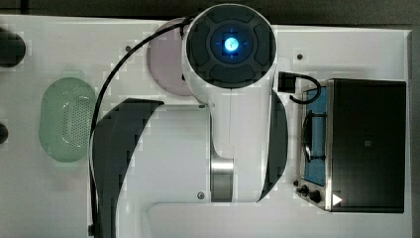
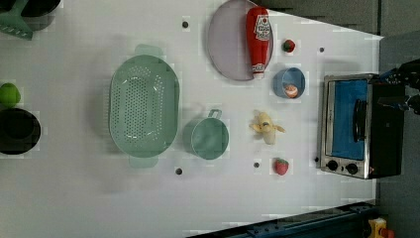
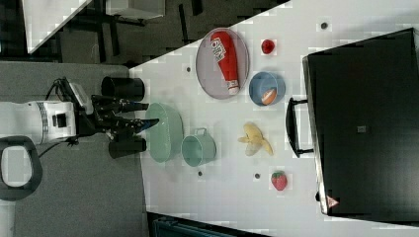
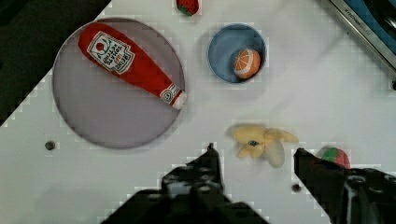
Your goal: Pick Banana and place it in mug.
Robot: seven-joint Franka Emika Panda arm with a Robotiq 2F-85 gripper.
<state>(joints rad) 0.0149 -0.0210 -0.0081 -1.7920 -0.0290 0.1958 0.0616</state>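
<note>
Banana [image 2: 266, 127] lies on white table [image 2: 74, 198], well apart from mug [image 2: 209, 138], nothing between them. Strawberry [image 2: 281, 166] and blue bowl [image 2: 289, 83] sit near banana; green basket [image 2: 143, 106] just beside mug. Gripper [image 4: 254, 151] fingers spread apart, empty, above banana.

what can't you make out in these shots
- Top view: the arm covers the table's middle, hiding the banana and mug; only a plate edge shows.
- Wrist view: the strawberry is partly behind a claw finger.
- Left view: the dark bowl is cut by the edge.
</note>
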